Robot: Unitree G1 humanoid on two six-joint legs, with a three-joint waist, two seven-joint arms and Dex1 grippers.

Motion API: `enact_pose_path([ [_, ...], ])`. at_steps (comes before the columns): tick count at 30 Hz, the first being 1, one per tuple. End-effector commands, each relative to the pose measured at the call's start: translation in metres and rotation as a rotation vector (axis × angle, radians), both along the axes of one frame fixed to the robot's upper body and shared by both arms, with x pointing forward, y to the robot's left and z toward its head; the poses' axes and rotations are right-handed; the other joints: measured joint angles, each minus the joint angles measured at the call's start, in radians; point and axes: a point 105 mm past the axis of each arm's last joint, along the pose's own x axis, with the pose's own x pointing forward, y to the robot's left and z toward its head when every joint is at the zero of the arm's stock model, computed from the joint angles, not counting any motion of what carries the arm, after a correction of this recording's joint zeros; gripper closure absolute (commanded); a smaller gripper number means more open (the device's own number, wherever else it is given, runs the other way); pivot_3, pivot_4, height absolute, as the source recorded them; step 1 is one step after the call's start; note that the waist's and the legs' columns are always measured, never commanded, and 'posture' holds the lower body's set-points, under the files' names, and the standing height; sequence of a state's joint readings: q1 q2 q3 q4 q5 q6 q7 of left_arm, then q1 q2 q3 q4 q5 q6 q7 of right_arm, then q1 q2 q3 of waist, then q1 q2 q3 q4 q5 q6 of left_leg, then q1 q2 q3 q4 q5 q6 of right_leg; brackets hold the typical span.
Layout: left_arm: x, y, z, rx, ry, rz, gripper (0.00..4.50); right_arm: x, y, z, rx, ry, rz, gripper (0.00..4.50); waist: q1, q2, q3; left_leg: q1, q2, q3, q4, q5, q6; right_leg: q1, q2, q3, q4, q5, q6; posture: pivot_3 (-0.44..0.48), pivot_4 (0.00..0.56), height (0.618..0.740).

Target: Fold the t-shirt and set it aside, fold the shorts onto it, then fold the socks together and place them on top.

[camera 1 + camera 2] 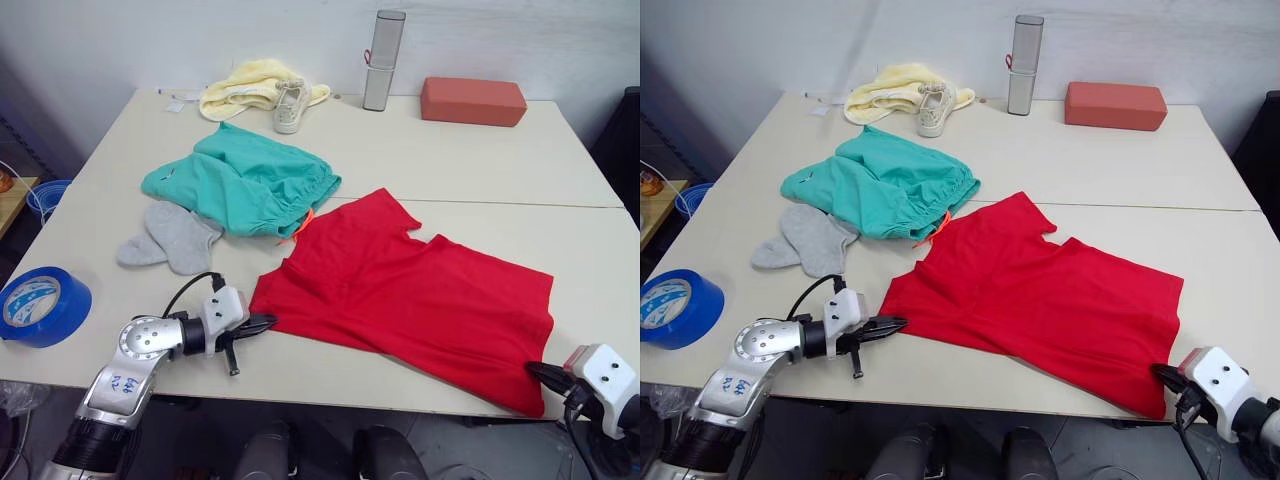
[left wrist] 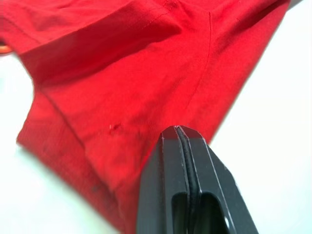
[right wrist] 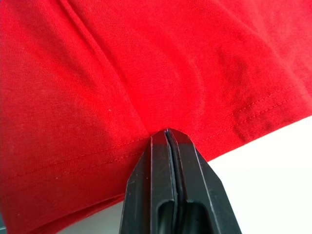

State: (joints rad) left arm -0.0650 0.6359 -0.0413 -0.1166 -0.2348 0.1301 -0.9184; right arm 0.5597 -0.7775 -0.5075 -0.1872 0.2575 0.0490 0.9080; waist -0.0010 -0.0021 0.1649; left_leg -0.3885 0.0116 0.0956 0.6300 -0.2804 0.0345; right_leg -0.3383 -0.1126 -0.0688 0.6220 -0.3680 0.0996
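Observation:
The red t-shirt [image 1: 400, 290] lies spread flat at the near middle of the table, collar toward the left. My left gripper [image 1: 265, 321] is at its near left corner, fingers [image 2: 165, 161] pressed together on the cloth's edge. At the near right corner, my right gripper [image 1: 535, 372] is shut on the hem, which puckers at the fingers [image 3: 158, 161]. The teal shorts [image 1: 245, 180] lie bunched beyond the shirt to the left, orange drawstring showing. The grey socks [image 1: 170, 240] rest side by side just left of the shorts.
A blue tape roll [image 1: 40, 305] sits at the near left edge of the table [image 1: 450, 150]. Along the far side are a pale yellow cloth [image 1: 250, 85], a white shoe [image 1: 290, 108], a silver cylinder [image 1: 383, 60] and a red-brown block [image 1: 472, 100].

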Motion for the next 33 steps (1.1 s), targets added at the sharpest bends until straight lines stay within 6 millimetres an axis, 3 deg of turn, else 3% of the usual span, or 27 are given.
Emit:
enact_pose_path([
  [1, -0.006, -0.004, 0.030, -0.110, -0.086, -0.043, 4.50, -0.002, 0.007, 0.027, 0.141, -0.091, 0.029, 4.48, 0.001, 0.000, 0.002, 0.000, 0.000, 0.000, 0.000, 0.000, 0.000, 0.000, 0.000, 0.000, 0.000, 0.000, 0.000, 0.000, 0.150, 0.740],
  [5, -0.015, -0.004, 0.038, -0.143, -0.055, -0.084, 4.50, -0.018, 0.030, 0.043, 0.316, -0.043, 0.130, 3.94, 0.001, 0.001, 0.005, -0.001, 0.000, -0.001, 0.000, 0.000, 0.001, 0.000, 0.000, 0.000, 0.000, 0.000, 0.000, 0.000, 0.150, 0.740],
  [11, -0.025, -0.004, 0.039, -0.113, -0.032, -0.144, 2.67, -0.028, 0.033, 0.045, 0.335, 0.093, 0.164, 1.88, -0.002, 0.000, 0.006, -0.001, 0.000, 0.000, 0.000, -0.001, 0.002, 0.000, 0.000, 0.001, -0.001, 0.000, 0.000, 0.000, 0.150, 0.740],
  [14, -0.026, -0.003, 0.034, -0.048, -0.063, -0.183, 1.78, -0.034, 0.033, 0.036, 0.236, 0.155, 0.245, 0.93, 0.000, 0.000, 0.006, -0.001, 0.000, 0.000, 0.000, -0.001, 0.001, 0.000, 0.000, 0.001, -0.002, 0.000, 0.000, 0.000, 0.150, 0.740],
  [16, -0.023, -0.001, 0.031, -0.011, -0.091, -0.192, 1.74, -0.032, 0.036, 0.032, 0.185, 0.123, 0.282, 0.17, 0.001, 0.000, 0.006, -0.001, 0.000, 0.000, -0.001, -0.001, 0.001, -0.001, 0.000, 0.001, -0.002, 0.000, -0.001, 0.000, 0.150, 0.740],
  [21, -0.019, 0.004, 0.032, 0.036, -0.131, -0.197, 1.74, -0.032, 0.043, 0.024, 0.104, 0.062, 0.337, 0.04, 0.001, 0.000, 0.007, -0.002, 0.000, 0.000, -0.001, -0.001, 0.001, -0.001, 0.000, 0.000, -0.002, 0.000, -0.001, 0.000, 0.150, 0.740],
  [27, -0.011, 0.021, 0.019, 0.203, -0.169, -0.189, 1.74, -0.035, 0.041, 0.009, 0.017, 0.026, 0.287, 0.04, 0.001, 0.000, 0.007, -0.002, 0.000, 0.000, -0.001, -0.001, 0.000, -0.002, 0.000, 0.000, -0.002, 0.000, -0.001, 0.000, 0.150, 0.740],
  [33, 0.001, 0.018, 0.003, 0.279, -0.173, -0.187, 1.74, -0.033, 0.035, -0.014, -0.126, 0.023, 0.283, 0.04, 0.001, 0.000, 0.007, -0.001, 0.000, 0.000, -0.001, -0.003, -0.004, -0.002, 0.000, 0.000, -0.002, 0.000, -0.001, 0.000, 0.150, 0.740],
])
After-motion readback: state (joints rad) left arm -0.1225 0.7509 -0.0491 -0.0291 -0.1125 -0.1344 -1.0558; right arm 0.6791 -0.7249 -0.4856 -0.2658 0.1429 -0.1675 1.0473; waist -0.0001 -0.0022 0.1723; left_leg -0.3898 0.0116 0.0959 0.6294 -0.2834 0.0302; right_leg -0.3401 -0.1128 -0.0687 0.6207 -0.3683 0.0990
